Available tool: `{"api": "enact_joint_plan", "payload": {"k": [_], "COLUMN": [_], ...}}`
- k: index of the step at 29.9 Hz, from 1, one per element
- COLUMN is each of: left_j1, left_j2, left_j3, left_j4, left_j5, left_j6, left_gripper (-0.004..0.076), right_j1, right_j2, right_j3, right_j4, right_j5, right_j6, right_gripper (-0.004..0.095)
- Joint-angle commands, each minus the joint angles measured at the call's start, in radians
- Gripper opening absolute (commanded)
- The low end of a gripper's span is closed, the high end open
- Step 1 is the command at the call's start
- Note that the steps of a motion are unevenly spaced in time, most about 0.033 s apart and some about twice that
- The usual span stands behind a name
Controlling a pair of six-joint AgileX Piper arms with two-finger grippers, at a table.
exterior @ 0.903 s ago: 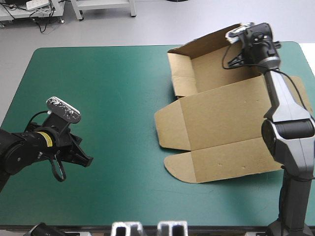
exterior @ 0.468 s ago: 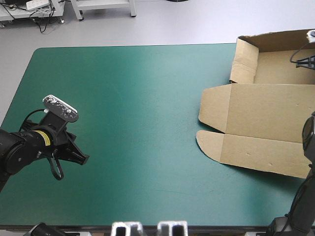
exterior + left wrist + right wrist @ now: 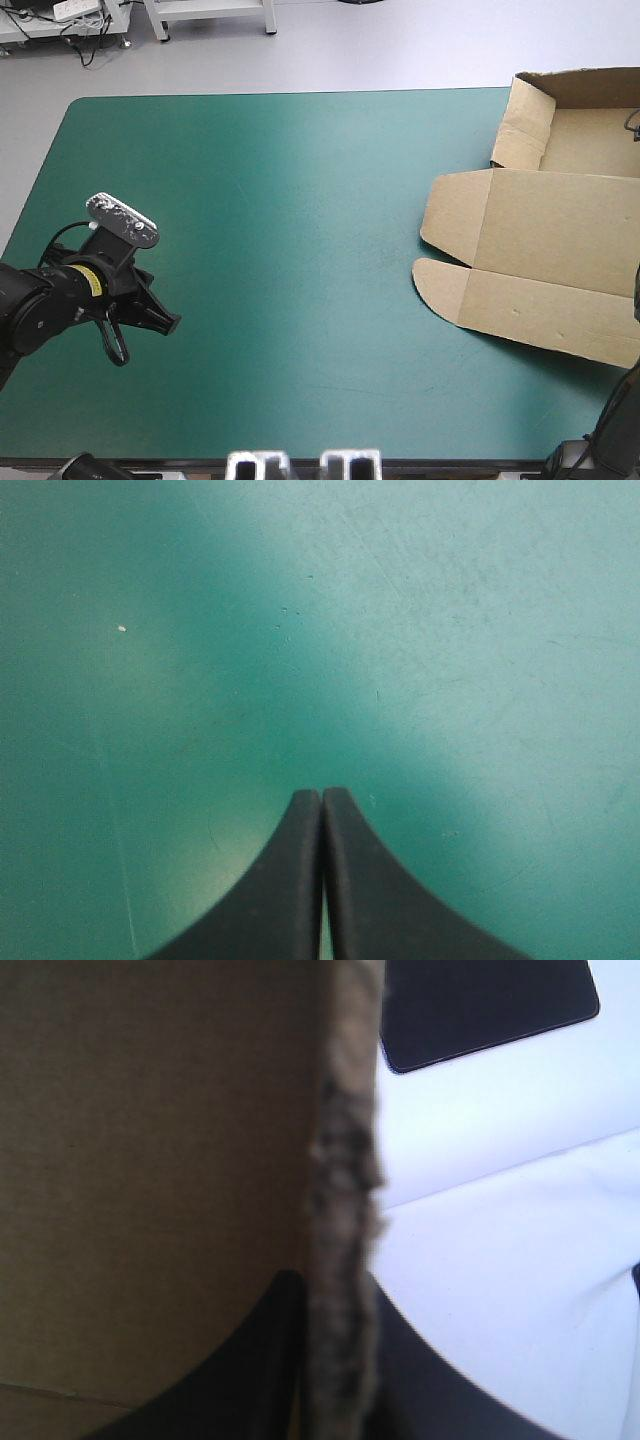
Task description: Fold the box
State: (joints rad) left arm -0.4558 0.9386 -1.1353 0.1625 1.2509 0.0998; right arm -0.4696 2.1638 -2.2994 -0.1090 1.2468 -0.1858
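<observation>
Now the brown cut-board box, far walls raised and near flaps flat, lies at the table's right edge, dragged there from nearer the middle; that looks like repositioning, not folding. The right gripper is opening around its right edge. The left gripper, closed and empty, hovers well apart over the teal-green cover; nothing obstructs.

This looks like a robotics lab or a test room, not a home. A wide table with a teal-green cover stands on a plain pale grey floor. A black robot arm with a pincer reaches over its near left part. Beyond the far left corner stand white metal frames, with loose black cables hanging at them.
</observation>
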Motion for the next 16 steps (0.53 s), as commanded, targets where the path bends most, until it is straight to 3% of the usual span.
{"api": "enact_joint_plan", "payload": {"k": [1, 4, 6, 11, 16], "left_j1": [-0.003, -0.003, -0.003, -0.003, -0.003], "left_j2": [-0.01, -0.01, -0.01, -0.01, -0.01], "left_j3": [-0.025, -0.025, -0.025, -0.025, -0.025], "left_j4": [0.01, 0.01, 0.01, 0.004, -0.02], "left_j5": [0.006, 0.006, 0.004, -0.009, -0.042], "left_j6": [-0.018, -0.018, -0.018, -0.018, -0.018], "left_gripper": [-0.001, -0.001, -0.001, -0.001, -0.001], "right_j1": [-0.007, -0.007, -0.007, -0.007, -0.007], "right_j2": [-0.063, -0.063, -0.065, -0.084, -0.132], "right_j3": [-0.035, -0.035, -0.035, -0.053, -0.074], "right_j4": [0.008, 0.015, 0.015, 0.019, 0.073], "right_j5": [0.001, 0.008, 0.008, 0.009, 0.009], "right_j6": [-0.013, -0.021, -0.021, -0.021, -0.028], "right_gripper": [0.0429, 0.0793, 0.0926, 0.0891, 0.0794]}}
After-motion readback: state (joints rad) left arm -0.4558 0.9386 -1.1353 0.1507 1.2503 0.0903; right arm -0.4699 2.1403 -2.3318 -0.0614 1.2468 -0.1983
